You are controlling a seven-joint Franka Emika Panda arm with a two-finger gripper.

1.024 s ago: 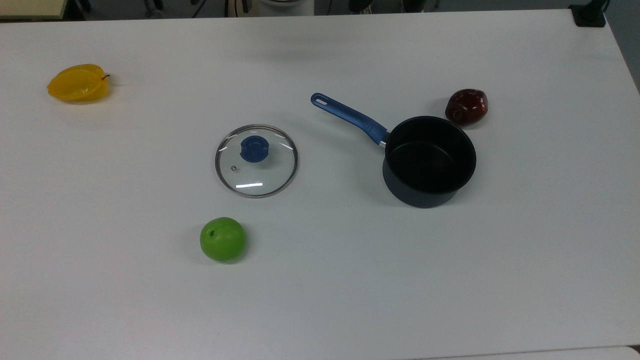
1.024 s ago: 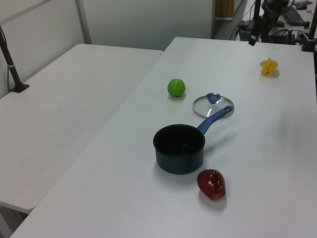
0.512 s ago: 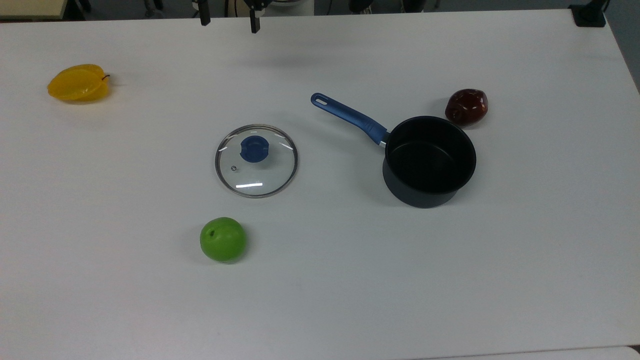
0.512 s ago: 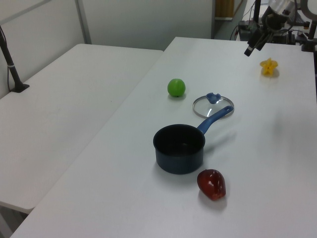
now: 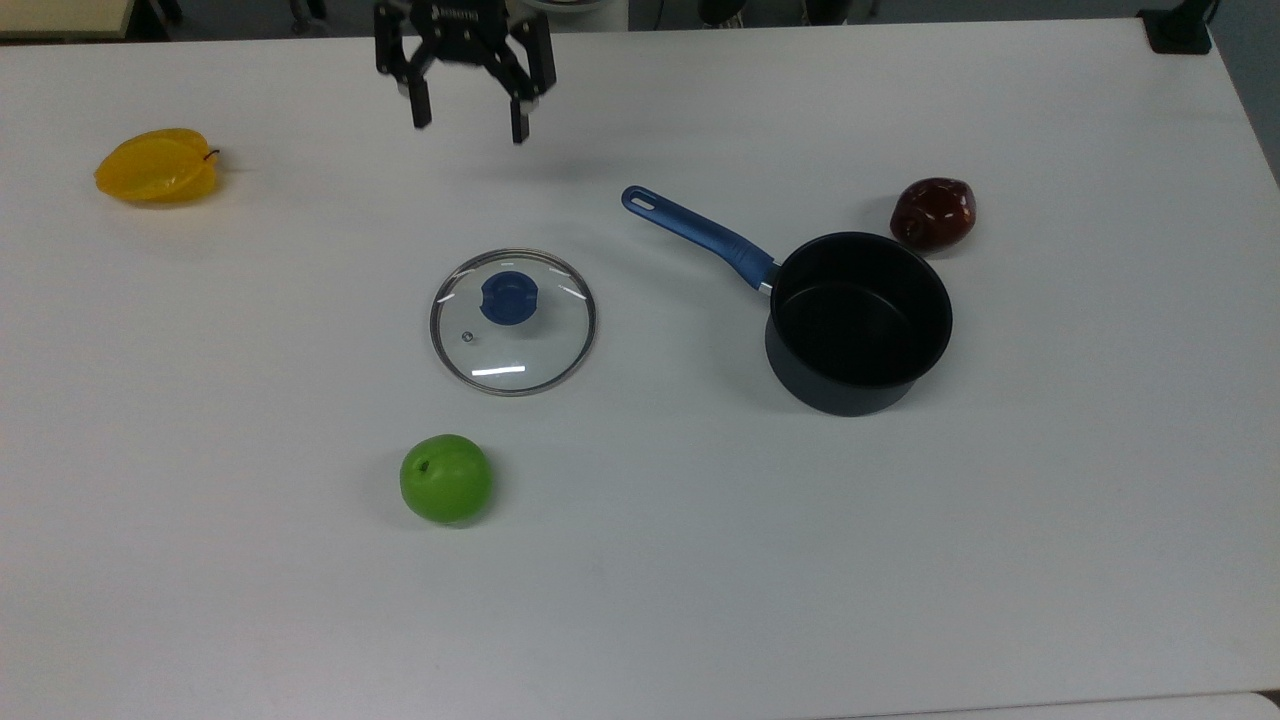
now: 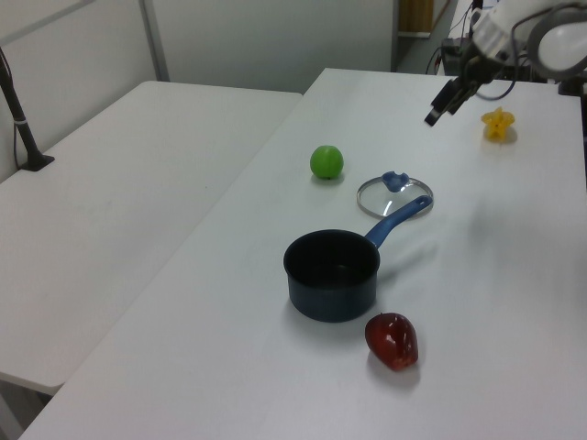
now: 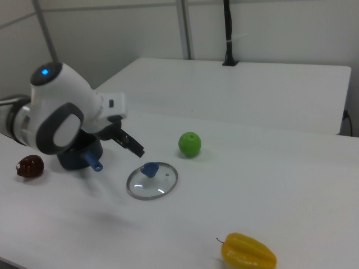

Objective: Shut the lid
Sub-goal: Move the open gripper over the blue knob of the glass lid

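While hanging above the table (image 5: 1050,560) near the far edge, well apart from everything, pincer (image 5: 466,118) with both fingers spread wide and nothing between them. Glass lid (image 5: 513,322) lying flat on the table, knob up, between the green apple (image 5: 446,478) and the saucepan (image 5: 858,322), touching neither. Round, so no real long axis; dome and blue knob (image 5: 509,298) facing straight up, steam vent toward the top view's lower left of the knob.

Possible trouble from here, just guessing:
- Knob small and low, so easy to land off-centre and skate across the glass, or push the lid sideways toward the apple.
- Weak pinch on the knob = lid tilting or swinging on the way over, maybe slipping out. Glass, so not great.
- Saucepan handle (image 5: 698,237) pointing toward the top view's upper left, roughly on the route from lid to pan; low carry could clip it and spin the pan.
- Off-centre drop leaves the rim cocked on the pan edge instead of seated.
- Red fruit (image 5: 933,213) just beside the pan, yellow starfruit (image 5: 157,166) well out of the way.
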